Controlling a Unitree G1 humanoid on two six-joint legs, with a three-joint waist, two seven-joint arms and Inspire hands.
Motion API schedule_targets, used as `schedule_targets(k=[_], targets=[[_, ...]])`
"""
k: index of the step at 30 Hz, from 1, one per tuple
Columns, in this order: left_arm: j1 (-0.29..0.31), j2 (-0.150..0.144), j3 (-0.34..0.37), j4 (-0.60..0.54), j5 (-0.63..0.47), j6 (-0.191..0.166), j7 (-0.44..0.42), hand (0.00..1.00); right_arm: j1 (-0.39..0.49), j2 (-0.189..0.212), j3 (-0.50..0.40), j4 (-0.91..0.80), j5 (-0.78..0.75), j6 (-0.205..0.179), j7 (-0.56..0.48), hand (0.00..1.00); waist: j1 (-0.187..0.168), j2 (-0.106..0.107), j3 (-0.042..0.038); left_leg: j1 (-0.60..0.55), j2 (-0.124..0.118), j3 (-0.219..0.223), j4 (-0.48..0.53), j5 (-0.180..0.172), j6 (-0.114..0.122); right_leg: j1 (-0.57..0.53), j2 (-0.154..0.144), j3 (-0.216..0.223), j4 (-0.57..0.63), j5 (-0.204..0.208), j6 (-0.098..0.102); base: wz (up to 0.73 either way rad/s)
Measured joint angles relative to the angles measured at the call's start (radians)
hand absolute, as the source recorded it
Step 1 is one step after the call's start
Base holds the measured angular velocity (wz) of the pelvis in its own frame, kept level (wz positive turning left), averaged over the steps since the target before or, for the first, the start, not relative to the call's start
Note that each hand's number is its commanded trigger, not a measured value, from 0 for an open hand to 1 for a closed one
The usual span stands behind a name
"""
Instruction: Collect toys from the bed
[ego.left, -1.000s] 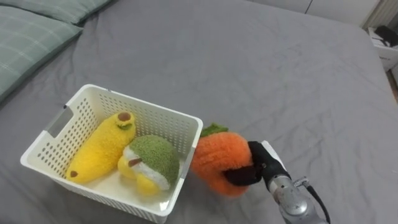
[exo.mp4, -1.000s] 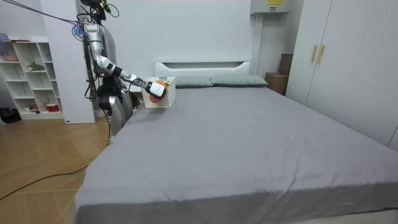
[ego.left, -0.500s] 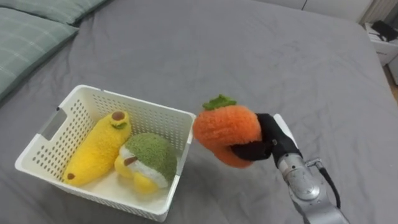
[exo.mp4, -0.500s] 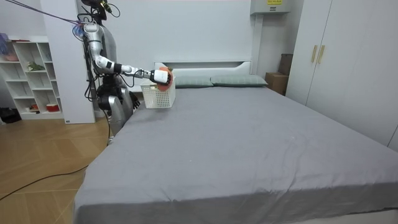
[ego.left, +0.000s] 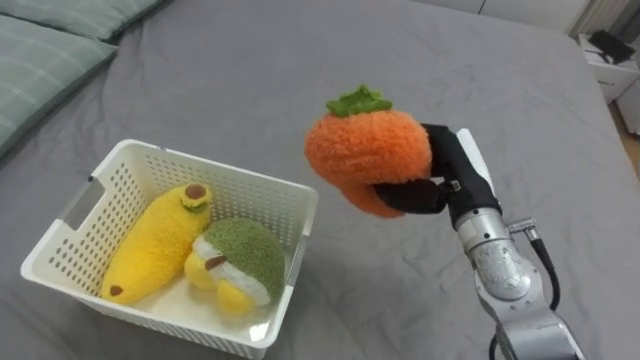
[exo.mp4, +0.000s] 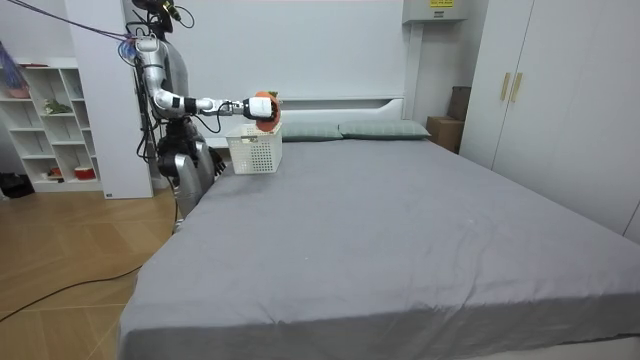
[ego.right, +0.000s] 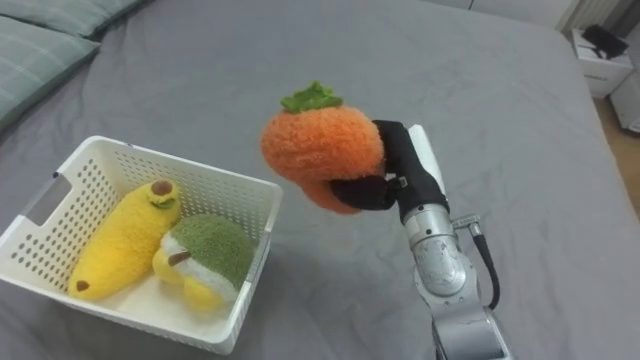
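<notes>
The palm of the right hand (ego.left: 447, 178) is hidden behind the orange plush toy (ego.left: 365, 148). The pillows (ego.left: 45, 60) are cut off at the left edge. In the room view, the contents of the basket (exo.mp4: 254, 155) cannot be resolved.

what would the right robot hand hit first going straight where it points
Likely nothing close: the right robot hand, gripping the orange plush, points over grey bed, right of the basket; depth unclear.

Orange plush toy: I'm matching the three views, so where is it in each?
Left eye view: orange plush toy upper centre, held by the right hand, up and right of the white basket.
Right eye view: toy top centre, same grip.
Room view: toy upper left, at the outstretched arm's end.
Shared landmark: the white basket.
</notes>
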Motion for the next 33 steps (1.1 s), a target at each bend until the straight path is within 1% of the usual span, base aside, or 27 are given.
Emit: schedule_targets(k=[6, 11, 14, 20, 28, 29, 30, 31, 32, 33], targets=[[0.002, 0.001, 0.008, 0.003, 0.0, 0.0, 0.0, 0.0, 0.0, 0.0, -0.01, -0.031, 0.0, 0.0, 0.0, 1.0, 0.0, -0.005, -0.0046, 0.001, 0.0, 0.0, 0.0, 0.0, 0.0, 0.002, 0.0, 0.0, 0.001, 0.0, 0.0, 0.0], [0.002, 0.001, 0.008, 0.004, 0.0, 0.0, -0.001, 0.0, 0.0, 0.0, -0.01, -0.032, 0.002, 0.0, 0.0, 1.0, 0.0, -0.005, -0.0045, 0.002, 0.0, 0.0, 0.0, 0.0, 0.0, 0.002, -0.001, 0.0, 0.002, 0.0, 0.0, 0.0], [0.002, 0.001, 0.008, 0.006, -0.001, 0.0, -0.003, 0.0, 0.0, 0.0, -0.01, -0.051, 0.002, 0.0, 0.007, 1.0, 0.002, -0.003, -0.003, 0.003, 0.0, 0.002, -0.001, 0.0, 0.0, 0.002, 0.0, 0.003, 0.002, 0.0, 0.0, 0.0], [0.001, 0.002, 0.008, 0.009, 0.0, -0.001, -0.018, 0.0, -0.001, 0.002, -0.002, -0.141, 0.001, 0.0, 0.012, 1.0, 0.007, 0.001, 0.0007, 0.002, -0.001, 0.0, -0.003, 0.0, 0.0, 0.002, 0.001, 0.002, 0.001, 0.0, 0.0, 0.0], [-0.007, 0.003, 0.003, 0.009, -0.002, -0.004, -0.022, 0.0, -0.007, 0.011, 0.003, -0.149, -0.011, -0.002, 0.022, 1.0, 0.038, -0.005, 0.0033, 0.002, -0.002, -0.005, -0.005, 0.0, 0.0, 0.002, 0.002, 0.003, -0.001, 0.0, 0.0, 0.0], [-0.007, 0.003, 0.003, 0.009, -0.002, -0.004, -0.022, 0.0, -0.009, 0.011, 0.004, -0.149, -0.011, -0.002, 0.023, 0.98, 0.042, -0.005, 0.0037, 0.002, -0.002, -0.005, -0.004, 0.0, 0.0, 0.002, 0.002, 0.004, -0.001, 0.0, 0.0, 0.0], [-0.007, 0.005, 0.003, 0.009, -0.002, -0.006, -0.022, 0.0, -0.011, 0.011, 0.008, -0.149, -0.011, -0.002, 0.024, 0.92, 0.044, -0.007, 0.004, 0.002, -0.002, -0.005, -0.004, 0.0, 0.0, 0.002, 0.002, 0.004, -0.002, 0.0, 0.0, 0.0], [-0.008, 0.006, 0.003, 0.009, -0.002, -0.007, -0.022, 0.0, -0.014, 0.011, 0.014, -0.149, -0.008, -0.001, 0.031, 0.85, 0.047, -0.009, 0.0041, 0.002, -0.002, -0.005, -0.004, 0.0, 0.0, 0.002, 0.002, 0.004, -0.002, 0.0, 0.0, 0.0], [-0.008, 0.006, 0.003, 0.009, -0.003, -0.008, -0.022, 0.0, -0.017, 0.011, 0.02, -0.148, -0.007, 0.0, 0.031, 0.73, 0.05, -0.01, 0.0044, 0.002, -0.002, -0.005, -0.004, 0.0, 0.0, 0.002, 0.002, 0.004, -0.002, 0.0, 0.0, 0.0], [-0.009, 0.007, 0.003, 0.009, -0.003, -0.009, -0.022, 0.0, -0.024, 0.011, 0.036, -0.148, -0.007, 0.001, 0.031, 0.7, 0.051, -0.012, 0.0055, 0.002, -0.002, -0.007, -0.004, 0.0, 0.0, 0.002, 0.003, 0.004, -0.002, 0.0, 0.0, 0.0]])
